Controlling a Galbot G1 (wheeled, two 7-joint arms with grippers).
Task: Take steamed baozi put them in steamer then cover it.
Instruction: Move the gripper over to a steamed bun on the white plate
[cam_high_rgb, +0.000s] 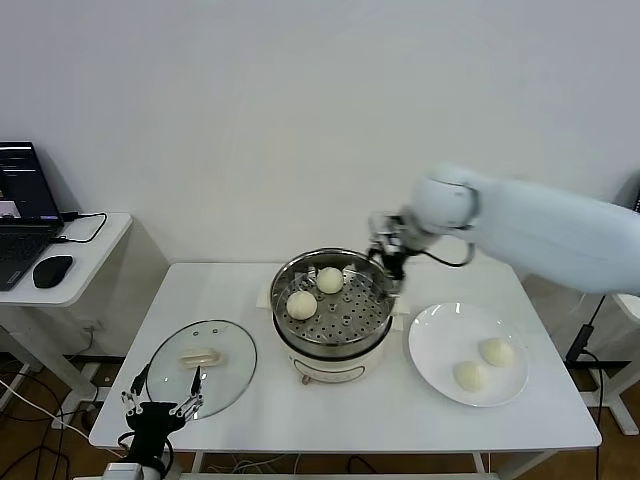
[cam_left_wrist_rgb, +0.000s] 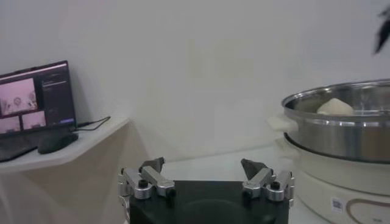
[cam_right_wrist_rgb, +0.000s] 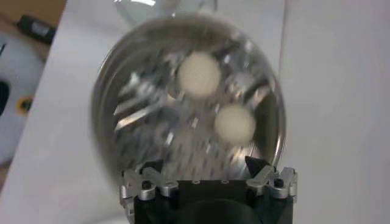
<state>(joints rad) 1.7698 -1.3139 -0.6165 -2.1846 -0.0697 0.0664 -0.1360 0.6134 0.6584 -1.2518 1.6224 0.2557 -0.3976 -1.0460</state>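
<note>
The steamer (cam_high_rgb: 335, 364) stands mid-table with two steamed baozi (cam_high_rgb: 301, 304) (cam_high_rgb: 330, 280) on its perforated floor. Two more baozi (cam_high_rgb: 497, 351) (cam_high_rgb: 468, 375) lie on the white plate (cam_high_rgb: 436, 330) to its right. My right gripper (cam_high_rgb: 388, 256) hovers open and empty over the steamer's back right rim. In the right wrist view, both baozi (cam_right_wrist_rgb: 198, 74) (cam_right_wrist_rgb: 234, 124) lie in the basket (cam_right_wrist_rgb: 131, 122) beyond the gripper (cam_right_wrist_rgb: 204, 165). The cover (cam_high_rgb: 200, 368) lies flat on the table, left of the steamer. My left gripper (cam_high_rgb: 160, 405) rests open at the front left edge, near the cover.
A side desk (cam_high_rgb: 80, 270) with a laptop (cam_high_rgb: 22, 215) and a mouse (cam_high_rgb: 52, 270) stands to the left of the table. In the left wrist view the open left gripper (cam_left_wrist_rgb: 204, 167) faces the room's wall, with the steamer off to the right. A wall rises close behind the table.
</note>
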